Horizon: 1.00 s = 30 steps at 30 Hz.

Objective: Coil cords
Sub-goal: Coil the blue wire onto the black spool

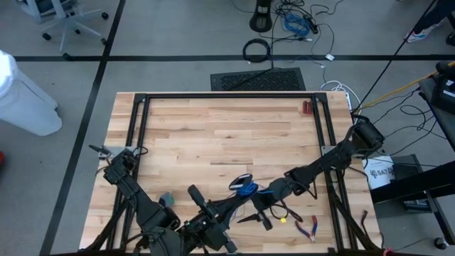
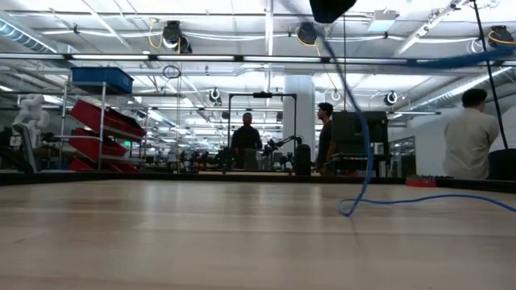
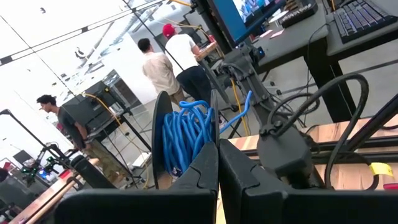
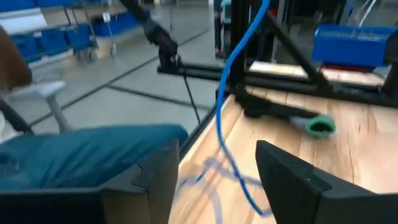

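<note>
Left wrist view: left claw (image 3: pixel 217 165) clamped on blue cord coil (image 3: pixel 185 134). Right claw (image 4: pixel 214 180) fingers apart, loose cord strand hanging between them above counter (image 4: pixel 348 149).

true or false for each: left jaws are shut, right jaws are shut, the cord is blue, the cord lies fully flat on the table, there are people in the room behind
1. The left gripper's jaws are shut. True.
2. The right gripper's jaws are shut. False: they stand apart, with a loose cord strand between them.
3. The cord is blue. True.
4. The cord lies fully flat on the table. False: a bundle of loops is up at the left gripper and a strand hangs down to the wood.
5. People stand in the room behind. True.
</note>
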Each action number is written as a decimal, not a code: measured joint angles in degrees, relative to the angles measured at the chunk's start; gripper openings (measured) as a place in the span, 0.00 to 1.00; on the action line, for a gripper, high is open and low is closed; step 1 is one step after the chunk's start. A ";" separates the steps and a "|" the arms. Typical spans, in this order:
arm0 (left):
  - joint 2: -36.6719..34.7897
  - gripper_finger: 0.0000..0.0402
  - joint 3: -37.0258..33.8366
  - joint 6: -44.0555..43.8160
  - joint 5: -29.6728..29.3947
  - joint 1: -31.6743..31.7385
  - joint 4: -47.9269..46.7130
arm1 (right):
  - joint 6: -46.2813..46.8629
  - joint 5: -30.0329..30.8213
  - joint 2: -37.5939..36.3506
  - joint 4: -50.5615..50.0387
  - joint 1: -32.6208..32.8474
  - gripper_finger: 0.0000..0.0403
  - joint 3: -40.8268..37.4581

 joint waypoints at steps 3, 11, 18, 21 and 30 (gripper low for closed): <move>0.00 0.00 0.00 -0.02 0.00 0.00 0.00 | 0.17 2.28 1.32 2.77 -0.06 0.51 0.00; 0.00 0.00 0.00 -0.07 0.00 0.00 0.00 | -0.27 3.73 2.35 2.77 -0.50 0.45 0.00; 0.00 0.00 0.00 -0.17 -0.47 -0.60 -0.11 | -1.28 3.90 1.63 -0.94 -0.50 0.17 -0.03; 0.00 0.00 0.00 -0.15 -0.87 -1.26 -0.20 | -2.05 4.16 0.37 -2.28 -0.52 0.03 -0.04; 0.02 0.00 0.00 -0.15 -0.92 -2.66 -0.37 | -1.64 4.31 -3.51 -6.82 -0.44 0.01 -0.07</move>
